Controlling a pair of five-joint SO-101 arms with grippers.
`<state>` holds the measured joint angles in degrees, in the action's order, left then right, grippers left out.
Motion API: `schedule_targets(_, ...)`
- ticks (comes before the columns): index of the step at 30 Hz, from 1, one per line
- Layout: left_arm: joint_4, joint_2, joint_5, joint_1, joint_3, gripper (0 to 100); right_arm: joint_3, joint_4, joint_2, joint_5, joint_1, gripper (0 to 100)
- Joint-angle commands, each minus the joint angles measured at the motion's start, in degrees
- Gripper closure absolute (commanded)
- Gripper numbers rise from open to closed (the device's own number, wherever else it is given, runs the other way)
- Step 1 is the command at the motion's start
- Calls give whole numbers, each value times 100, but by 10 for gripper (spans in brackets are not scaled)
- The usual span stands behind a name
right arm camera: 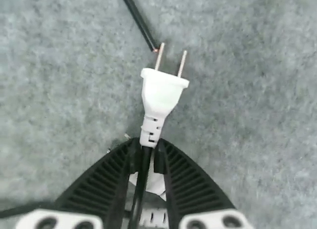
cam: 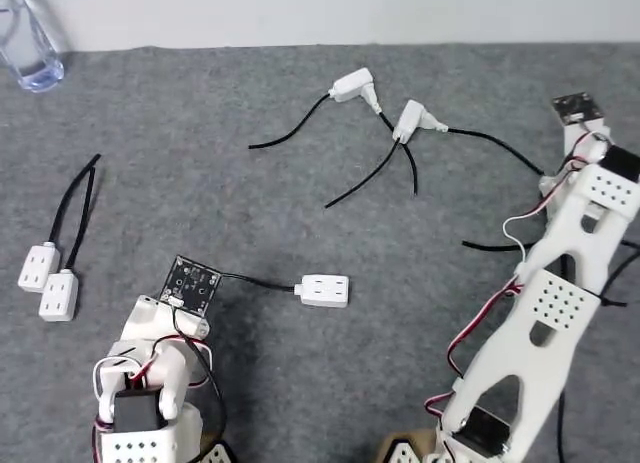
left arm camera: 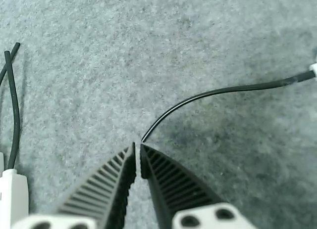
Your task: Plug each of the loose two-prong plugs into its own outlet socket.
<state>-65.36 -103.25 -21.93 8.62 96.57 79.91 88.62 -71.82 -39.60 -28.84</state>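
Observation:
My right gripper (right arm camera: 146, 142) is shut on a white two-prong plug (right arm camera: 161, 93), pinching its strain relief and cord, with the prongs pointing away over the grey carpet. Two more plugs, each already in a socket, lie at the far middle. A white outlet socket (cam: 323, 290) lies at centre; its black cord (left arm camera: 218, 93) runs up to the tips of my left gripper (left arm camera: 137, 149), which is shut. I cannot tell whether the cord's end is pinched. Two further sockets (cam: 40, 268) (cam: 60, 295) lie side by side at the left.
A bare black cord end (right arm camera: 138, 19) lies just beyond the held plug's prongs. The right arm (cam: 570, 273) covers the table's right side. A clear bottle (cam: 30, 43) stands at the far left corner. Loose cords (cam: 75, 198) trail from the left sockets.

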Motion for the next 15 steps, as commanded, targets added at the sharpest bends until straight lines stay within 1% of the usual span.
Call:
schedule_targets(1,-18,-97,-26,-18,-31,985,158,365,778,-35,-127,991)
schedule_targets(10,-18,-97,-26,-18,-31,985,158,1367,2149,-62,101,991)
schedule_targets(15,-18,-97,-26,-18,-31,985,97,1437,2571,-44,180,991)
